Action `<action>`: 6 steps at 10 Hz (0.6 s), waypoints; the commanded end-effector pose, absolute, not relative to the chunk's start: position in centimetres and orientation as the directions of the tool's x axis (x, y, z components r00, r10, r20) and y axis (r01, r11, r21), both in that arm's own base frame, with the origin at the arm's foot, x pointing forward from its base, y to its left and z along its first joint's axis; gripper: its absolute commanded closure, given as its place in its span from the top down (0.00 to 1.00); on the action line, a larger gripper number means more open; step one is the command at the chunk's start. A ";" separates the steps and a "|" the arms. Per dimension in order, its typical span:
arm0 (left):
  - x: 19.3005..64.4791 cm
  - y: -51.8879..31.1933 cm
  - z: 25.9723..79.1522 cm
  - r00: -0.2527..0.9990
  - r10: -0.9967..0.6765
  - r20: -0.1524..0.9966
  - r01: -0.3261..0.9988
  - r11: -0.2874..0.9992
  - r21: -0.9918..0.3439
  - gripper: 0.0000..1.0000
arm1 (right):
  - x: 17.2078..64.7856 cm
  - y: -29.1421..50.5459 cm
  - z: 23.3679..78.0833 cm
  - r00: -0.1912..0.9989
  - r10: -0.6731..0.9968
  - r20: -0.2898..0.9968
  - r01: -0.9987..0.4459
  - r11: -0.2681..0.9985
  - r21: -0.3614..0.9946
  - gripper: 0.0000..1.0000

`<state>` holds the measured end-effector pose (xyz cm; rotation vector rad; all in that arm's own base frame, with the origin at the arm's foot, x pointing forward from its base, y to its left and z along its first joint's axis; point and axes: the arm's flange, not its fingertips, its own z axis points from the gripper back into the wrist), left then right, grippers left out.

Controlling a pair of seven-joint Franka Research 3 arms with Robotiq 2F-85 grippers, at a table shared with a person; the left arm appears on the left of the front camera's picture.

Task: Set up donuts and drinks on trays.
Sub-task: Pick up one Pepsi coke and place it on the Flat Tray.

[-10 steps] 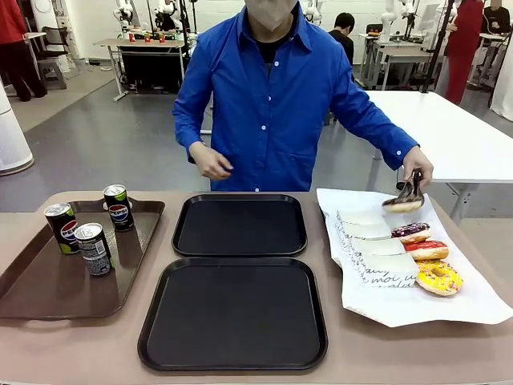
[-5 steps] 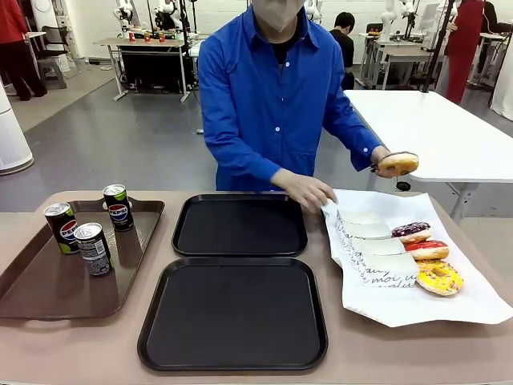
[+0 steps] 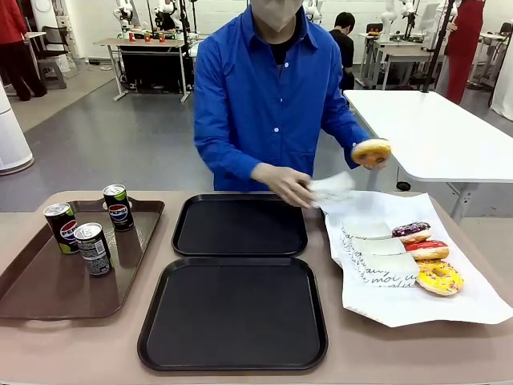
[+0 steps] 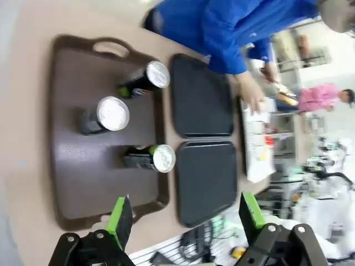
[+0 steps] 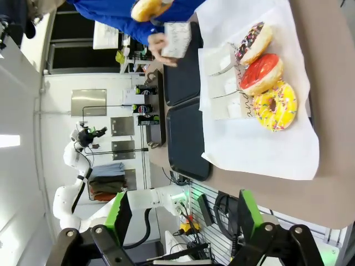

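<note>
Two black square trays [image 3: 240, 224] [image 3: 233, 313] lie bare in the table's middle. A person holds a plain golden donut [image 3: 371, 151] in one hand and a white paper sleeve [image 3: 330, 186] in the other, above the far tray's right edge. Chocolate [image 3: 411, 232], red [image 3: 426, 249] and yellow [image 3: 438, 277] donuts lie beside more sleeves [image 3: 377, 257]. Three Pepsi cans [image 3: 60, 227] [image 3: 118, 207] [image 3: 94, 249] stand on the brown tray [image 3: 48, 281]. My left gripper [image 4: 184, 221] hangs open high on the near side, short of the cans [image 4: 105, 115]. My right gripper [image 5: 183, 219] is open, high on the near side, short of the yellow donut [image 5: 275, 105].
A large white paper sheet [image 3: 401, 309] covers the table's right side under the donuts. The long brown tray takes up the left side. The person stands at the far edge, arms over the far tray's right corner.
The person brought the golden donut in from the far right toward the body and lifted a paper sleeve off the sheet with the other hand.
</note>
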<state>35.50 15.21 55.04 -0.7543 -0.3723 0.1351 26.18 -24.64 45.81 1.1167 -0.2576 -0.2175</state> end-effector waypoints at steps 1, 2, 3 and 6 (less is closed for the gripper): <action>36.9 12.8 58.5 0.976 0.154 0.155 -0.059 0.869 -0.491 1.00 | 25.9 -24.8 45.7 0.952 -0.290 0.093 0.041 0.424 0.905 1.00; 37.0 10.5 59.3 0.988 0.121 0.097 -0.071 0.910 -0.409 1.00 | 25.9 -24.8 45.7 0.952 -0.290 0.093 0.041 0.424 0.905 1.00; 37.5 7.8 59.6 0.994 0.096 0.051 -0.073 0.938 -0.338 1.00 | 25.9 -24.8 45.7 0.952 -0.290 0.093 0.041 0.424 0.905 1.00; 40.9 -0.7 56.8 0.998 0.043 0.044 -0.035 0.987 -0.157 1.00 | 25.9 -24.8 45.7 0.952 -0.290 0.093 0.041 0.424 0.905 1.00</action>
